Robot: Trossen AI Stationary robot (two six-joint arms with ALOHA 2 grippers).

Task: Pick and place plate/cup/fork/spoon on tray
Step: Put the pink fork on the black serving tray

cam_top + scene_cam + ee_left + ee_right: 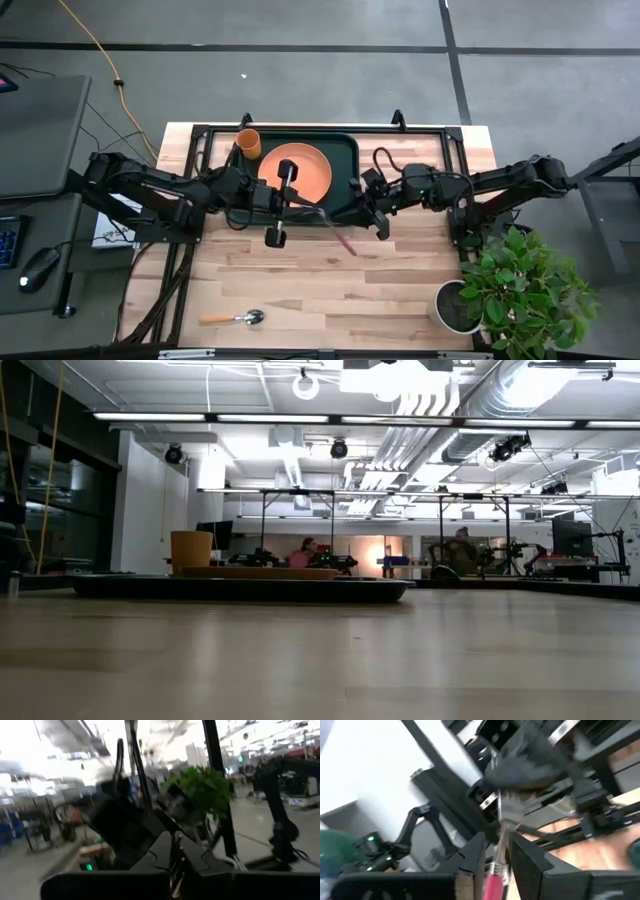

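Left gripper clamps the fork above the table, just off the tray's near edge.

Nearest me, the spoon (233,318) lies alone at the table's front edge. Farther in, the left gripper pinches the fork (346,241) by its metal end, pink handle outward. The left gripper (281,205) hangs over the plate's edge; it's shut. Beyond, the plate (296,172) and cup (248,143) sit on the tray (340,148).

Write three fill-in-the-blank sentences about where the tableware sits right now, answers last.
1. The orange plate lies on the green ____.
2. The cup stands in the tray beside the ____.
3. The left gripper is shut on the pink-handled ____.
4. Alone near the table's front edge lies the ____.

Answers: tray; plate; fork; spoon
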